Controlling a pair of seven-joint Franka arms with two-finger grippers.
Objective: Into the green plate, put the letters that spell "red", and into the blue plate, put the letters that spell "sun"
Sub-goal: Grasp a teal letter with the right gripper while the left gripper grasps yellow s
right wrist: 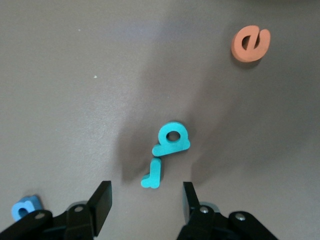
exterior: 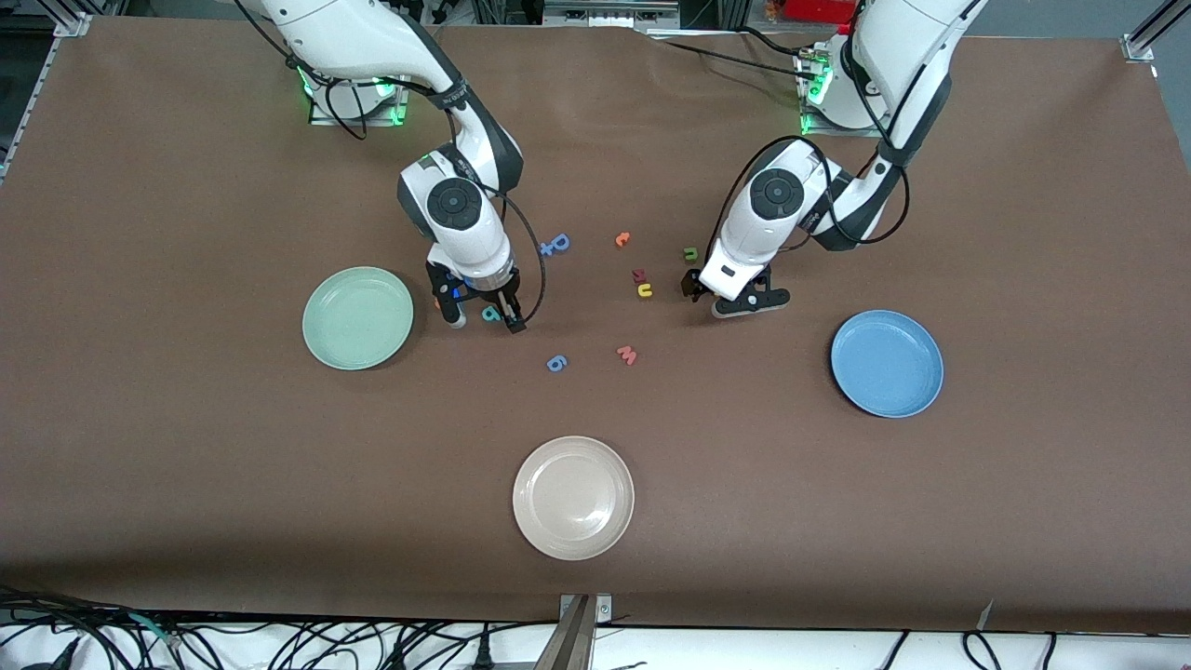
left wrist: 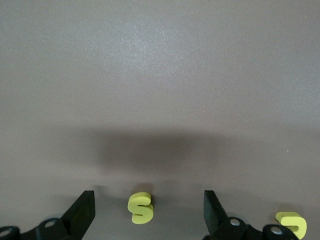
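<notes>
My right gripper (exterior: 484, 318) is low over the table beside the green plate (exterior: 357, 317), open. The small teal "r" (right wrist: 152, 173) lies just at its fingertips (right wrist: 102, 200), untouched. The teal "d" (right wrist: 172, 140) touches the "r", and the orange "e" (right wrist: 251, 43) lies apart from both. My left gripper (exterior: 724, 296) is open and low, with the yellow "s" (left wrist: 141, 207) between its fingers (left wrist: 212, 210), clear of both. The yellow "u" (exterior: 644, 290) lies beside it. The dark green "n" (exterior: 690, 253) lies farther from the front camera. The blue plate (exterior: 887, 363) is empty.
A dark red letter (exterior: 639, 275) and an orange hooked letter (exterior: 622, 239) lie mid-table. A pink "w" (exterior: 627, 355) and two blue letters (exterior: 556, 363) (exterior: 555, 245) lie nearby. A white plate (exterior: 573, 497) sits nearest the front camera.
</notes>
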